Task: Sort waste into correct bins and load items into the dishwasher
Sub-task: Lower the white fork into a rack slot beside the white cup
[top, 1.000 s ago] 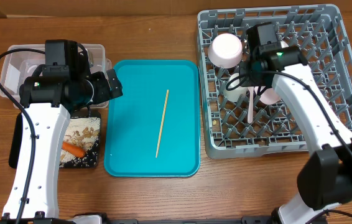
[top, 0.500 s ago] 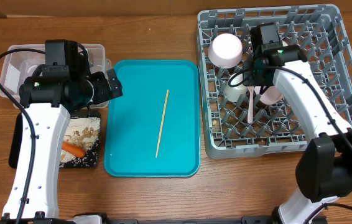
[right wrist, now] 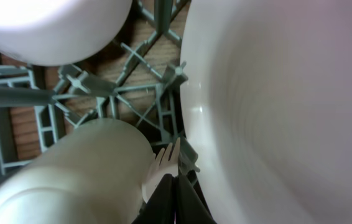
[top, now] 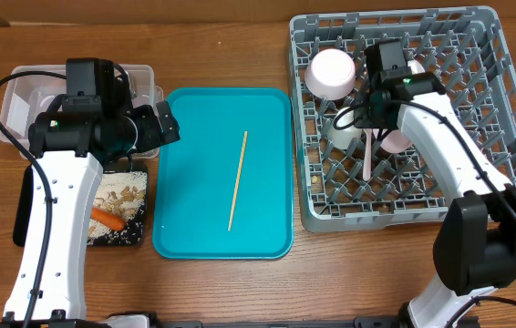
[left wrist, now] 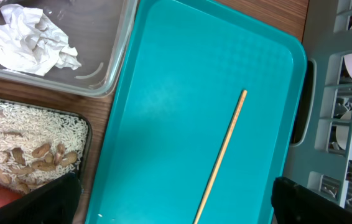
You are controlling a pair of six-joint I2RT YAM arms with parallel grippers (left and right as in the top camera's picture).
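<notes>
A thin wooden chopstick (top: 238, 180) (left wrist: 222, 152) lies alone on the teal tray (top: 194, 219). My left gripper (top: 165, 128) (left wrist: 176, 205) hangs open over the tray's left edge, its fingers spread wide to the left of the chopstick. In the grey dishwasher rack (top: 504, 137) stand an upturned white bowl (top: 333, 73), a cup (top: 345, 129) (right wrist: 83, 168) and a plate (right wrist: 275, 93). My right gripper (top: 375, 123) (right wrist: 176, 183) is shut just above the white fork (top: 366, 157), whose tines (right wrist: 163, 165) stick out past the tips between cup and plate.
The clear tub (top: 21, 91) at the far left holds a crumpled napkin (left wrist: 23, 40). In front of it the black tray (top: 135, 239) carries rice (left wrist: 33, 134), nuts and a carrot piece (top: 108, 219). Rack pegs and tableware crowd the right gripper.
My right wrist has edged slightly downward, and the fork has barely shifted. The left arm and the chopstick have not moved.
</notes>
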